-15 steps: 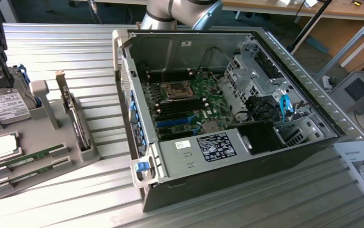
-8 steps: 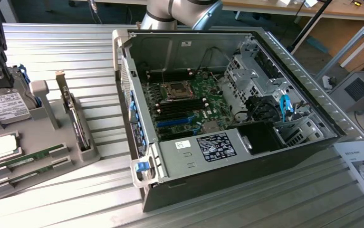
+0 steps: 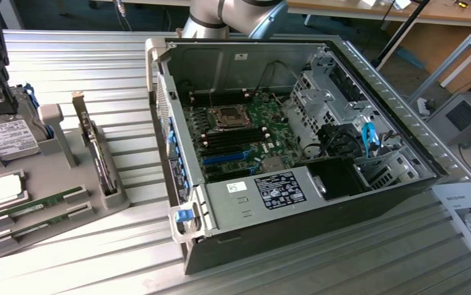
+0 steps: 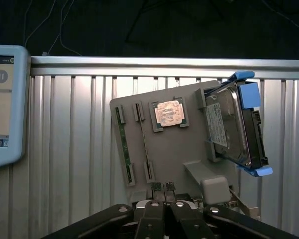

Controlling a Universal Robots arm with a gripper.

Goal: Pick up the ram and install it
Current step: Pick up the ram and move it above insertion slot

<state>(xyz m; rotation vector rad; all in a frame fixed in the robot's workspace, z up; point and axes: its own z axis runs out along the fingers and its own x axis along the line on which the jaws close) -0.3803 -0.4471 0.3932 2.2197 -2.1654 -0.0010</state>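
The pick-up step has not begun: the ram (image 3: pixel 34 206) lies untouched in its cradle on the grey holder tray (image 3: pixel 114 203), which sits on the ribbed metal tabletop (image 3: pixel 120 67) towards the edge on the exterior view's left, well apart from the open computer case (image 3: pixel 399 117). A second stick (image 3: pixel 40 228) lies just beside the ram, parallel to it. The same tray carries a square processor chip (image 3: pixel 4 187), a hard drive (image 3: pixel 2 139) standing in a bracket, and an expansion card (image 3: pixel 100 153) set on edge. In the wrist view the gripper (image 4: pixel 163 191) hangs above the tray, over the side near the two sticks. Its jaws are closed together with nothing between them, and they touch nothing. From there the ram (image 4: pixel 122 142) shows as a narrow green strip along the tray's outer side, with the processor chip (image 4: pixel 169 113) and the hard drive (image 4: pixel 229 127) further across. As I judge it, a grasp calls for the jaws to part, to be centred over one stick and turned so they close across its thin faces, clear of its neighbour. Inside the case the motherboard (image 3: pixel 244 129) lies exposed, with dark slots beside the processor socket (image 3: pixel 225 115).
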